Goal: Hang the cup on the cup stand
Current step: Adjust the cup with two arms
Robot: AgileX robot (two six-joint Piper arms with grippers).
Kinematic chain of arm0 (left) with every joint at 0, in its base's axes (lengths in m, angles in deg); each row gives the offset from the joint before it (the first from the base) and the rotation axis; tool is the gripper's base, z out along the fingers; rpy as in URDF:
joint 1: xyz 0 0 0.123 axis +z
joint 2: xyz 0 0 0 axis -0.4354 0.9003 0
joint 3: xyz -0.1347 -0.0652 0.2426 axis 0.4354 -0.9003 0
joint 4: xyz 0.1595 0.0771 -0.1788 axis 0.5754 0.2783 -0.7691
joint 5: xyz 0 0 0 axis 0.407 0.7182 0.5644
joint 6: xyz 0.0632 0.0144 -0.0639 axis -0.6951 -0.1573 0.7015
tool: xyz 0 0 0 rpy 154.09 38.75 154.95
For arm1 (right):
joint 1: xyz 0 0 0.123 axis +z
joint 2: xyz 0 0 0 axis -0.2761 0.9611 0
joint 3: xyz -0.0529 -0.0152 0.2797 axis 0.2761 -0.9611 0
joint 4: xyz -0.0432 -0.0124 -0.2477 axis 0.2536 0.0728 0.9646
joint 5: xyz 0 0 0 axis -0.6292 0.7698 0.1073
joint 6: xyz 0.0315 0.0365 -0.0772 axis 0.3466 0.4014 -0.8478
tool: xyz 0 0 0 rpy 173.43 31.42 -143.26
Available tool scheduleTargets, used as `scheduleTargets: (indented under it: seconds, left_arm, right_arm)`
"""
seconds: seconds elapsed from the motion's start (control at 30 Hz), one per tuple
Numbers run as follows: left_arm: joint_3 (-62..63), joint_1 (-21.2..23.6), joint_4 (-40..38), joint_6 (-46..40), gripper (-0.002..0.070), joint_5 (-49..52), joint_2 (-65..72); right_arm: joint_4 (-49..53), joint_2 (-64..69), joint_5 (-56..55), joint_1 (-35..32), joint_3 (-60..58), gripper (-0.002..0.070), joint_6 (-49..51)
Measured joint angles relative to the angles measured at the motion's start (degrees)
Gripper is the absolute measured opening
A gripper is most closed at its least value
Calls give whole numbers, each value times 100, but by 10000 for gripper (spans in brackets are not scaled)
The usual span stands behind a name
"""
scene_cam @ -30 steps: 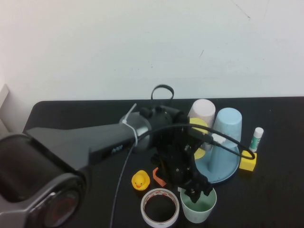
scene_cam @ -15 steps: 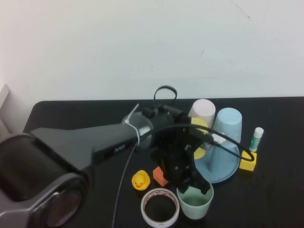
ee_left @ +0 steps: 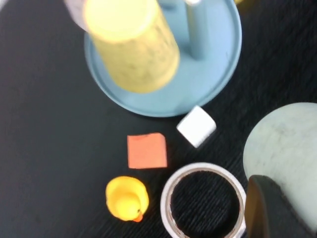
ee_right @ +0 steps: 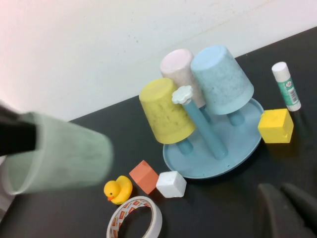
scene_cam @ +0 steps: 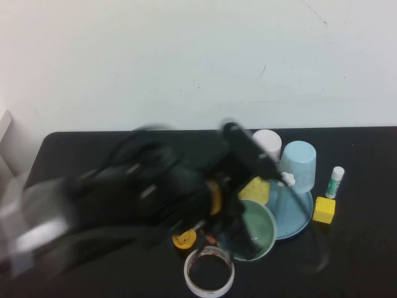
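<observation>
We've got the left gripper (scene_cam: 248, 239) w/ jaws clamped on the cup (scene_cam: 253, 228), lifted and tipped toward the cup stand (scene_cam: 298, 217) right of the surface's middle, prob. to invert it onto a peg. Right gripper (ee_right: 287, 208) parked, jaws clenched.

Left arm (scene_cam: 124, 205) motion-blurred

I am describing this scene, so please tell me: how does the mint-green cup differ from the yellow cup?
The mint-green cup is off the table, tilted sideways in the shut left gripper; the yellow cup hangs upside down on the cup stand. Colour differs too. Both are handleless and tapered. The right gripper is shut and empty.
</observation>
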Motion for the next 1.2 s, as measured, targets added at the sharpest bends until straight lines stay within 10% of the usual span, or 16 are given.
scheduleTargets:
  seconds: [0.3,0.7,0.9,1.2]
  left_arm:
    - [-2206,-3,2353,2725,7,-1062,-2061]
    - [-3056,-3,8097,8589,7,-1406,-2965]
    - [-3081,-3,8488,10397,6,-1214,-2965]
    - [-3081,-3,8554,9921,6,-2138,-2907]
  right_arm:
    - [-205,0,92,0,0,-1,-210]
    - [-1285,0,360,0,-8,-1,-979]
    - [-1728,0,422,0,-8,-1,-1434]
    - [-1803,0,544,0,-8,-1,-1781]
